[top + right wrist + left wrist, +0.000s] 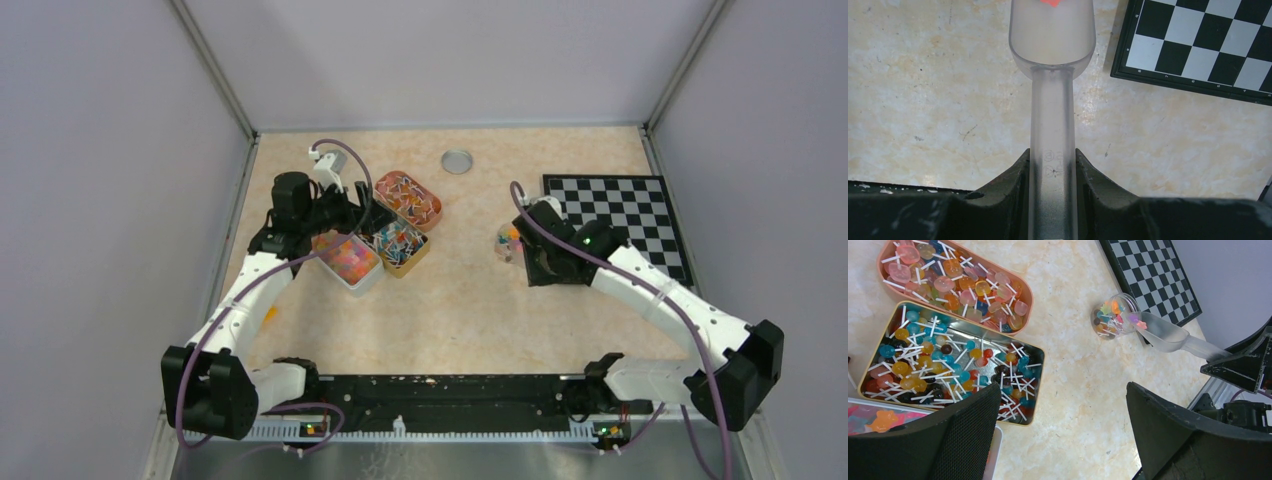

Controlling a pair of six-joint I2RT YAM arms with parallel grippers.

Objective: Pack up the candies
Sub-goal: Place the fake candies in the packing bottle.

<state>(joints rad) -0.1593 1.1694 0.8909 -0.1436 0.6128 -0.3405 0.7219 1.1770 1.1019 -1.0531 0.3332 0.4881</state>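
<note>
The candies [348,258] are a pink, orange and yellow mass in a white tray [997,445], whose corner shows at the bottom left of the left wrist view. My left gripper [1062,387] hangs open over trays of lollipops beside that tray, holding nothing. My right gripper [1052,155] is shut on the handle of a clear plastic scoop [1052,45]. The scoop's [1163,332] mouth rests at the rim of a small glass jar [1112,316] filled with coloured sweets and sticks. One red piece [1050,2] and one purple piece lie in the scoop's bowl.
A gold tray [1037,385] and an orange oval tray [1029,302], both full of lollipops, lie next to the white tray. A round metal lid [457,160] sits at the back. A chessboard [620,215] lies on the right. A small orange bit [272,313] lies near the left arm.
</note>
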